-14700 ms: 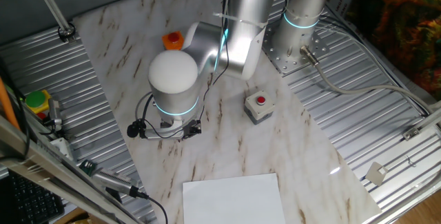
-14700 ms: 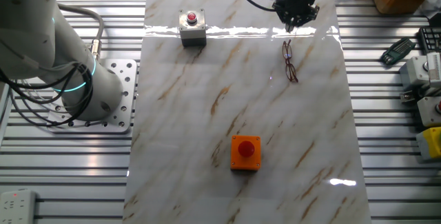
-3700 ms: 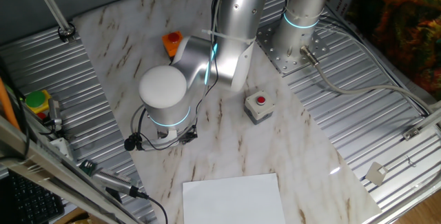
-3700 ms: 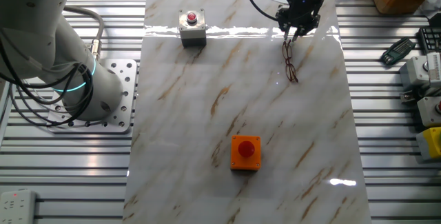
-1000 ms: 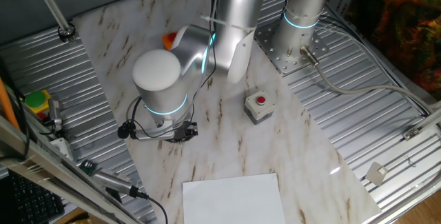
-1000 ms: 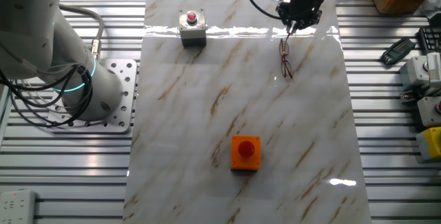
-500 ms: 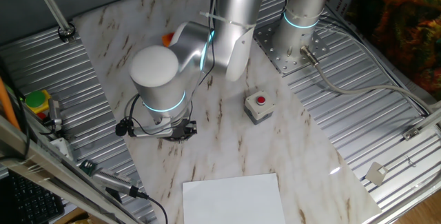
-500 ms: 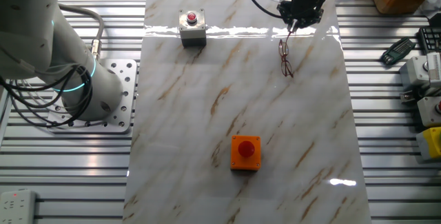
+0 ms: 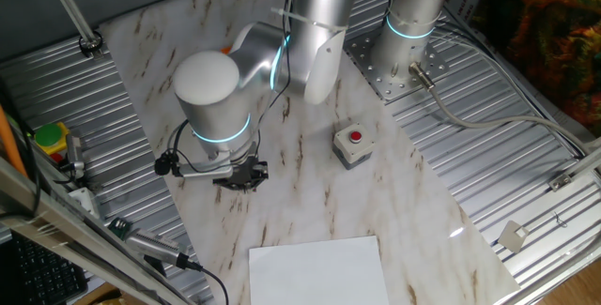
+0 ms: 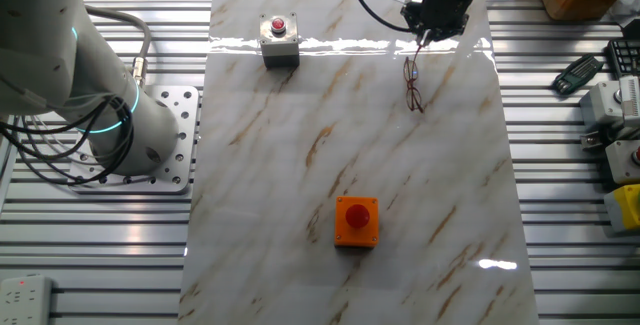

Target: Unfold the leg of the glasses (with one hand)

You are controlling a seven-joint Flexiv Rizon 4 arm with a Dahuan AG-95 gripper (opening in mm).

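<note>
The glasses [image 10: 413, 85], thin dark reddish wire spectacles, lie near the far right of the marble table [image 10: 300, 165] in the other fixed view. One slim leg runs from the frame up to the fingertips of my gripper [image 10: 426, 38]. The jaws look closed on the end of that leg. In one fixed view the gripper [image 9: 240, 175] points down at the table under the arm's white cap [image 9: 207, 82], and the glasses are hidden there.
A grey red-button box [image 10: 279, 41] stands at the far left, also shown in one fixed view [image 9: 351, 144]. An orange box with a red button [image 10: 356, 221] sits mid-table. A white sheet [image 9: 319, 269] lies at the table's edge. The arm's base [image 10: 80, 95] stands left of the table.
Over the last seconds the gripper drew back slightly, holding the leg's end. The glasses slid a little left and toward the far edge. The arm's elbow swung left.
</note>
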